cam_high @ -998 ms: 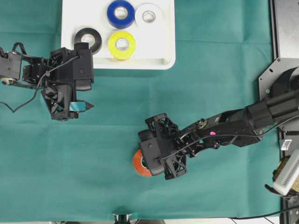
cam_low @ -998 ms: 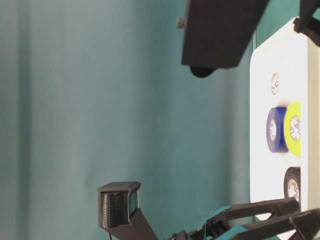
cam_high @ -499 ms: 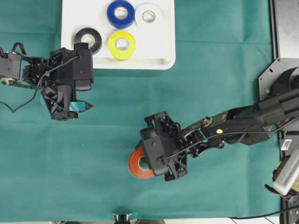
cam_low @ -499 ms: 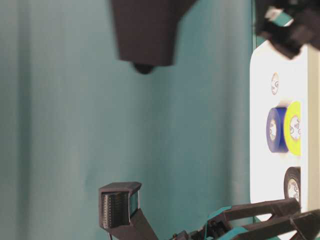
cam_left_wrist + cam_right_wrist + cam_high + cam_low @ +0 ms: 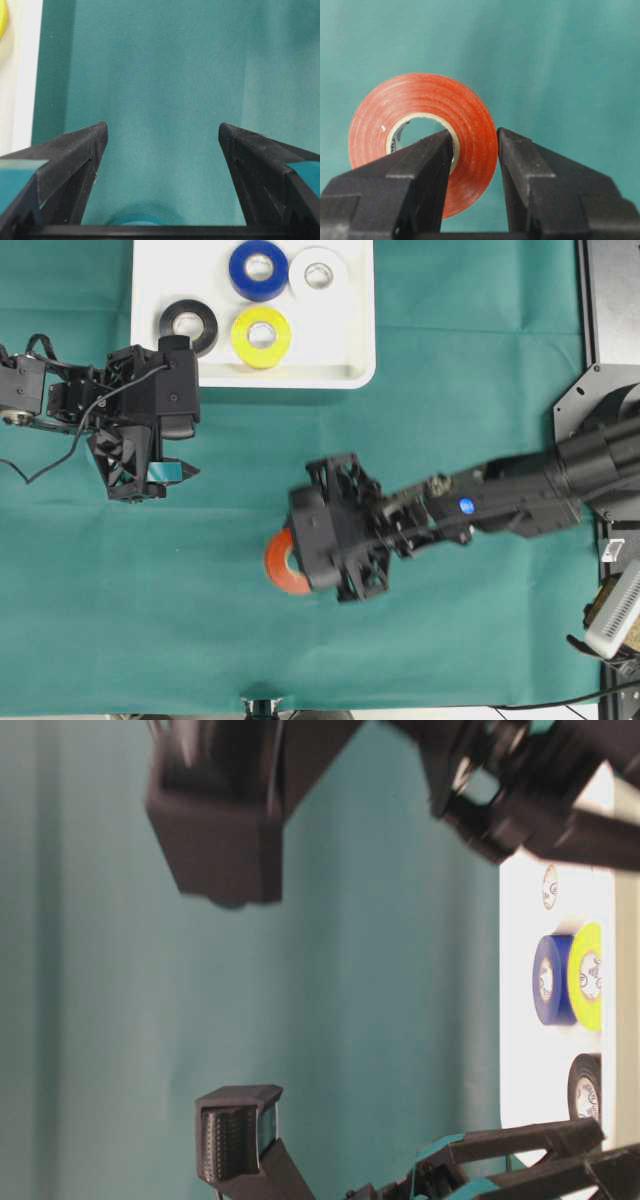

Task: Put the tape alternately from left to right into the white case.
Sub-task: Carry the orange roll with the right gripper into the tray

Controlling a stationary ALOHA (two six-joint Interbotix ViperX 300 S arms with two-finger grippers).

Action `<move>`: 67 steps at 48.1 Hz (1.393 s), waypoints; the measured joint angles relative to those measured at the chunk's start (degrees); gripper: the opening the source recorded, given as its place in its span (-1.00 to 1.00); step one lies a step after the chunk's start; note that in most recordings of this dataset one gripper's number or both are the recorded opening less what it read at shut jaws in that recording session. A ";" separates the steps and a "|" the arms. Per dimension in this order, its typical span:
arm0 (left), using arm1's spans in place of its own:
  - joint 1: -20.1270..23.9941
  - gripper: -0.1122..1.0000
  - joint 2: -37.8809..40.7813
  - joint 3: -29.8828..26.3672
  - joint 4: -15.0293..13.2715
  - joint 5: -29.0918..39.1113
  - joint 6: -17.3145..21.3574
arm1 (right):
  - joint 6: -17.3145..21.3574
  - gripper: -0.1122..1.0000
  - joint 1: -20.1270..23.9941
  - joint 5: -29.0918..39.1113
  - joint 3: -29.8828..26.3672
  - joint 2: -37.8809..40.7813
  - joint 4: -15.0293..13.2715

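— Where is the red-orange roll (image 5: 422,137)?

— Pinched in the right gripper (image 5: 472,150): one finger goes through the pale core, the other presses the outer face, so the jaws clamp the ring's wall. From overhead the red-orange roll shows left of the gripper's black body, over the green cloth (image 5: 450,390), below the white case (image 5: 355,340).

— And the arm?

— It reaches in from the right edge, stretched low toward the middle; its outline is blurred.

— The other side?

— The left gripper (image 5: 162,142) stands spread wide with nothing between its black, wedge-shaped fingers, beside the case's lower left corner.

— What sits in the case?

— Four flat rings: blue roll (image 5: 258,268), white roll (image 5: 318,273), black roll (image 5: 190,324), yellow roll (image 5: 261,335). The tray is smooth white plastic with rounded corners.
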 measured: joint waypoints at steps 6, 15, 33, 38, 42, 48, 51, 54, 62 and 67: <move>-0.44 0.97 0.00 0.00 0.00 0.00 -0.09 | -0.18 -0.76 -3.78 0.09 -0.62 0.00 -0.09; -0.62 0.97 0.00 0.18 0.00 0.00 -0.09 | -0.70 -0.76 -9.14 0.00 -1.67 0.00 -0.09; -1.05 0.97 0.00 0.26 0.00 0.00 -0.09 | -0.88 -0.76 -17.84 -2.29 -3.69 0.00 -3.25; -1.32 0.97 0.00 0.26 0.09 0.00 -0.09 | -0.88 -0.76 -20.30 -3.52 -4.39 0.62 -5.36; -1.49 0.97 0.00 0.26 0.09 0.00 -0.09 | -0.88 -0.76 -22.32 -4.22 -5.10 1.58 -6.59; -1.58 0.97 0.00 0.18 0.09 0.00 -0.09 | -0.88 -0.76 -24.17 -4.75 -6.50 2.99 -7.56; -1.67 0.97 0.00 0.26 0.00 0.00 -0.09 | -0.88 -0.76 -24.87 -4.92 -7.47 3.52 -8.09; -1.58 0.97 0.00 0.26 0.00 0.00 -0.18 | -0.88 -0.76 -25.66 -5.01 -8.44 4.13 -8.53; -1.67 0.97 0.00 0.26 0.00 0.00 -0.09 | -0.88 -0.76 -28.83 -5.54 -10.72 5.80 -9.93; -1.67 0.97 0.00 0.26 0.00 0.00 -0.09 | -0.88 -0.76 -30.94 -6.59 -12.13 7.21 -10.81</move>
